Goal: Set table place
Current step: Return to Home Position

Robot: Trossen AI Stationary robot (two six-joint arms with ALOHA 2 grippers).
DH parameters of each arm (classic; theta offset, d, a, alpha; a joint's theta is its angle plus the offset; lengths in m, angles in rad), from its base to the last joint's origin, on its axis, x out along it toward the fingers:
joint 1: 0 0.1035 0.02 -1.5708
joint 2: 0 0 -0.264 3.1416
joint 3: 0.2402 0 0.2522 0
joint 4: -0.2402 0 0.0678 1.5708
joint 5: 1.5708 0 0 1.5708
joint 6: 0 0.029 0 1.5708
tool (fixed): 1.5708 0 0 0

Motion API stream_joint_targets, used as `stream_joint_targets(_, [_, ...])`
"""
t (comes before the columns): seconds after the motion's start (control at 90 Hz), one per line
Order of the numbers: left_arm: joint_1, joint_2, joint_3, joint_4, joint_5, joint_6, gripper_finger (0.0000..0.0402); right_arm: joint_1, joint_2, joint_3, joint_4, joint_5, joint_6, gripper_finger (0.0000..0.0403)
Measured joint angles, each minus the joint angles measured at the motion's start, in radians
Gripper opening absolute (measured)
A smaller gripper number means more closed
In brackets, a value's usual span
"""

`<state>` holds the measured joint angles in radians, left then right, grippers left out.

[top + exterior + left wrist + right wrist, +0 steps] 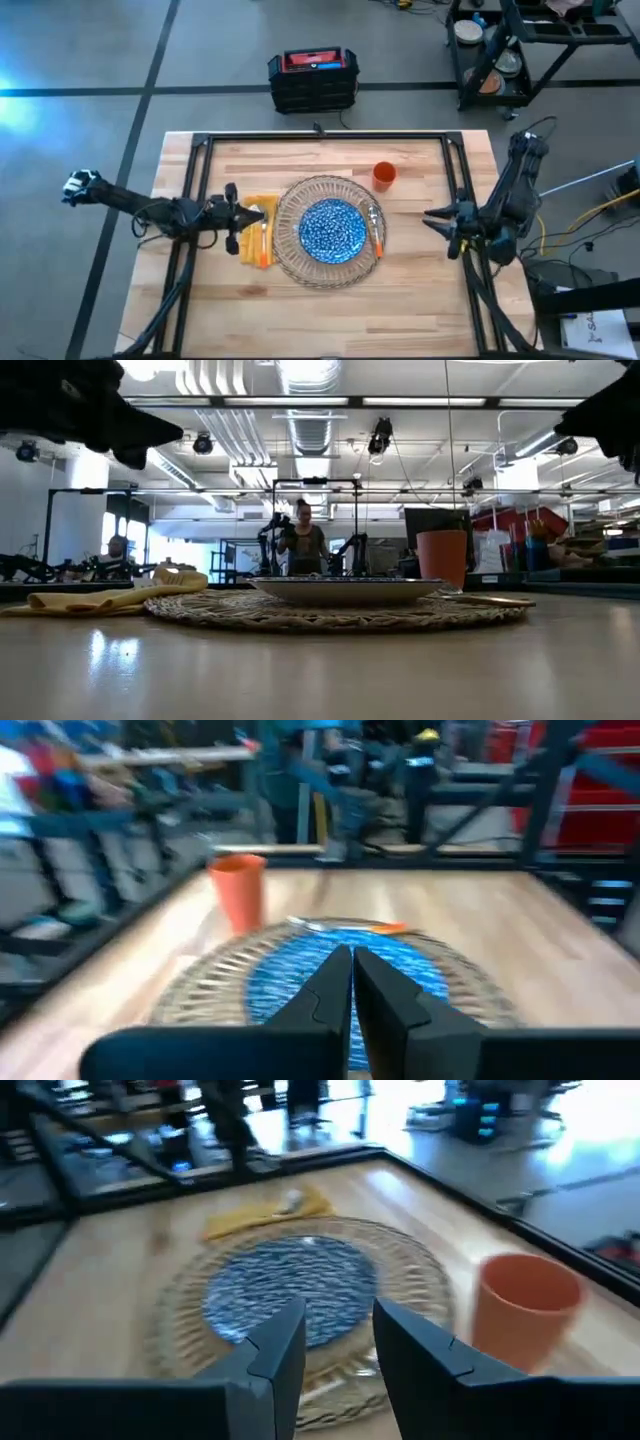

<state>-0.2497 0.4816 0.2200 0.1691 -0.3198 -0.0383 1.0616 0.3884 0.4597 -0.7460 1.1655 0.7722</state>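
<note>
A large woven-looking clear plate (300,262) lies at the middle of the table (420,300), and a blue-patterned plate (332,230) rests on it. A yellow napkin (252,222) lies flat to its left, with orange-handled cutlery (262,246) on top. Another orange-handled piece (377,235) lies on the large plate's right rim. An orange cup (384,176) stands upright at the far right of the plates. My left gripper (262,213) hovers shut above the napkin, pointing at the plates. My right gripper (428,218) hovers open to the right of the plates.
A black frame (320,138) runs along the table's far edge and down both sides. A black and red crate (313,78) sits on the floor beyond the table, and a black cart (520,50) stands at the far right. A person (303,545) stands far behind.
</note>
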Motion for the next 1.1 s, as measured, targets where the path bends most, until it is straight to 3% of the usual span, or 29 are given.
stream_joint_targets(0.156, [0.016,0.000,0.032,-0.012,0.004,0.082,0.0001,-0.035,-0.128,-0.009,0.229,-0.025,-0.363,0.0105])
stream_joint_targets(0.278, [0.026,-0.008,0.024,-0.011,-0.002,0.095,0.0001,-0.089,-0.209,-0.013,0.278,-0.069,-0.505,0.0102])
stream_joint_targets(0.422, [0.028,-0.012,-0.036,0.082,-0.002,0.060,0.0002,-0.157,-0.272,-0.063,0.296,-0.079,-0.517,0.0096])
stream_joint_targets(0.678, [0.111,-0.032,-0.210,0.343,0.017,0.072,0.0001,-0.293,-0.310,-0.209,0.514,-0.199,-0.584,0.0081])
stream_joint_targets(0.844, [0.220,-0.029,-0.206,0.306,0.137,0.044,0.0001,-0.425,-0.308,-0.251,0.618,-0.334,-0.634,0.0074])
stream_joint_targets(1.1, [0.362,-0.028,-0.206,0.319,0.339,0.027,0.0000,-0.707,-0.287,-0.289,0.621,-0.610,-0.627,0.0069])
